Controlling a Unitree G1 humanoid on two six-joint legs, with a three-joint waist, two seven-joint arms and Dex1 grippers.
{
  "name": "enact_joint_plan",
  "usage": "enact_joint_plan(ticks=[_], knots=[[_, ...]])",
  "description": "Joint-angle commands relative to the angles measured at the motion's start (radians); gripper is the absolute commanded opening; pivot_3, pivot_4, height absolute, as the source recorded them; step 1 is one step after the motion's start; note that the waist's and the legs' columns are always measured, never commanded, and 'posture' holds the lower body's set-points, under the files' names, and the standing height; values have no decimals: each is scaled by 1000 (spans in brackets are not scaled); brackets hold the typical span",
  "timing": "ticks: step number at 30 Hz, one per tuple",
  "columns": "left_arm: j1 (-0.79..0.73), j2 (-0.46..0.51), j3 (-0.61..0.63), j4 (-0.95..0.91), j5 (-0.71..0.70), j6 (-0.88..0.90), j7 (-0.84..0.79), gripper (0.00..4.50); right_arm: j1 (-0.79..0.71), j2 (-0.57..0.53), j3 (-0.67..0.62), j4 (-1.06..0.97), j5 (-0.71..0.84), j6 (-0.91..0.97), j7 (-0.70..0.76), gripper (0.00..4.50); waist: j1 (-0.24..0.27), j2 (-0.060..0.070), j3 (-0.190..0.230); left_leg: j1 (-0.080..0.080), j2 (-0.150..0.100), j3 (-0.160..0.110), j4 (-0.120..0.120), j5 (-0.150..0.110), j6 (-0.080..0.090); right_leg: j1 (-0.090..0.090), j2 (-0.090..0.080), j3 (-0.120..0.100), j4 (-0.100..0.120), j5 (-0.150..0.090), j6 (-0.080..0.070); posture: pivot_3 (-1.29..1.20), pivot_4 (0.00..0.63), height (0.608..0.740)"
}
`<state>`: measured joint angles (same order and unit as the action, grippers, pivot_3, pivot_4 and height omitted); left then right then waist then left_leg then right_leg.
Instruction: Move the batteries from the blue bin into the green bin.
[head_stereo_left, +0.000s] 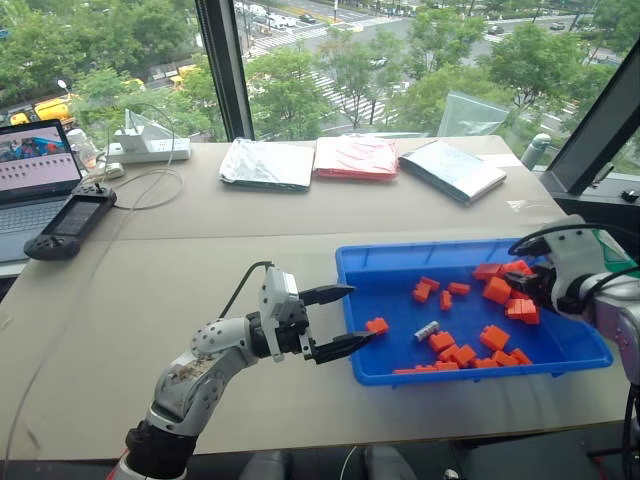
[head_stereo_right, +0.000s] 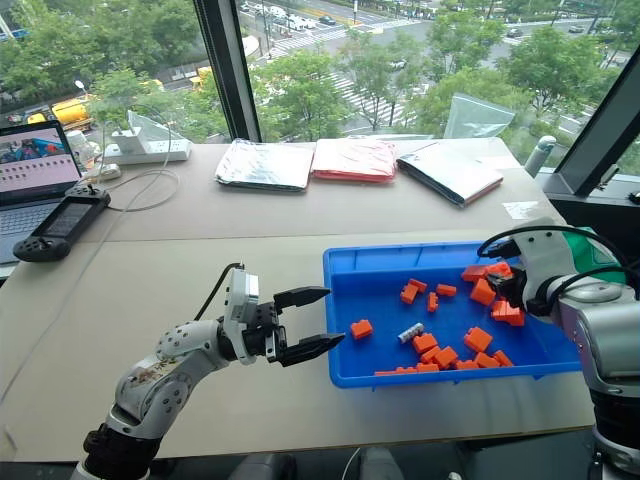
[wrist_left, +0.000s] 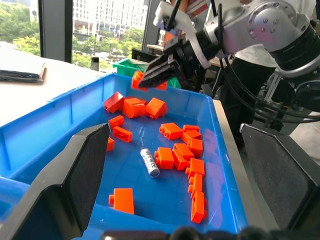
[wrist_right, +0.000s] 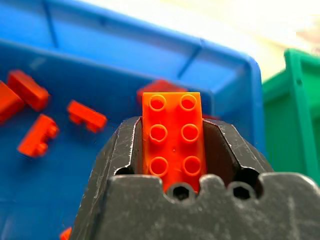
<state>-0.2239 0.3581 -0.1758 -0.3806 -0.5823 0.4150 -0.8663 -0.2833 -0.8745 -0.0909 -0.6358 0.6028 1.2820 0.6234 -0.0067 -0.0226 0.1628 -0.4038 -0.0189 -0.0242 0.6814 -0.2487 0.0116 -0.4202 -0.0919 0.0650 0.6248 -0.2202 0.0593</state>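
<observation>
On the tan surface (head_stereo_left: 200, 260), the battery (head_stereo_left: 427, 331) lies slanted in the blue bin (head_stereo_left: 360, 262) between both arms; left gripper (head_stereo_left: 345, 320) jaws are spread, right gripper (wrist_right: 172, 145) jaws hug an orange brick (wrist_right: 173, 135).

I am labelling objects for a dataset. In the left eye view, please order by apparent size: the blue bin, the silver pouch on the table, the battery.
1. blue bin, clearly the largest.
2. silver pouch; it lies farther from the camera, so it may look smaller than it is.
3. battery, by far the smallest.
</observation>
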Motion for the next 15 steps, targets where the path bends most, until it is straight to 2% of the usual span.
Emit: enact_joint_plan(ticks=[1,10,15], knots=[[-5,-6,-2,-31,-2,-9,6,4500,-28,-47,68,44,-75,-41,-34,4493,-4,0,0,0,0,0,0,0,0,0,0,0,0,0,0,0,150,740],[-5,-11,-3,-31,0,-10,20,4500,-103,-13,190,127,-137,-55,-60,4493,-6,0,0,0,0,0,0,0,0,-1,0,0,0,0,0,0,150,740],[-1,-10,-3,-34,1,-12,26,4500,-105,9,200,146,-137,-36,-65,4493,-4,0,0,0,0,0,0,0,0,-1,0,0,1,0,0,0,150,740]])
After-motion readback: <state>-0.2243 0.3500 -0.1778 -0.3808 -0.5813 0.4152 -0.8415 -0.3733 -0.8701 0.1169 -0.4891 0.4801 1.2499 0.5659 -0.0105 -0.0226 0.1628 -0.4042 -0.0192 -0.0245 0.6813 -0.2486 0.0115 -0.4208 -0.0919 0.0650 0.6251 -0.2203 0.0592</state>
